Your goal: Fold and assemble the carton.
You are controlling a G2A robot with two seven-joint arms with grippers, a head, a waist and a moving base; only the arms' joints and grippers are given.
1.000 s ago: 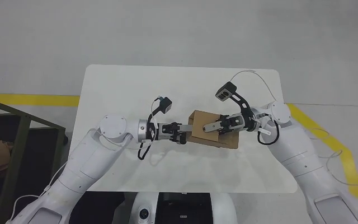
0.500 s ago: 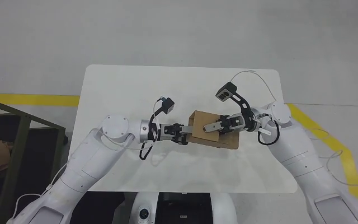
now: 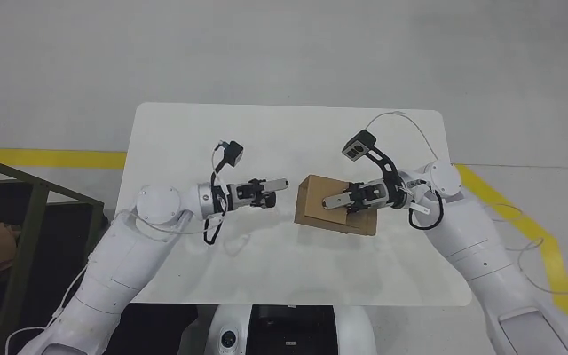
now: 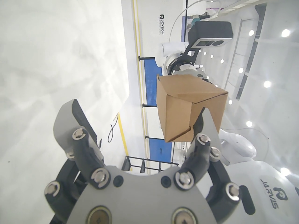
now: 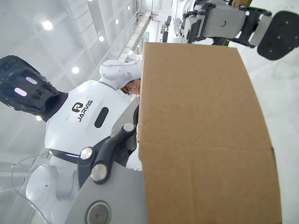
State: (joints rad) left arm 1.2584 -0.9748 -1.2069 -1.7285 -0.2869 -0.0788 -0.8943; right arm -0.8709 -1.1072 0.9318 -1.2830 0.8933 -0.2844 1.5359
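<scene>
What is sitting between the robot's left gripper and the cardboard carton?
Nothing: in the top view just a bare strip of white table separates the open left gripper from the carton.

The white, round-cornered tabletop (image 3: 195, 133) has a brown carton (image 3: 311, 215) held in the air above it, just right of its middle, well in from every edge.

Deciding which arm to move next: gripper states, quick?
Left gripper: open, holding nothing, clear of the carton.
Right gripper: closed on the carton.
</scene>
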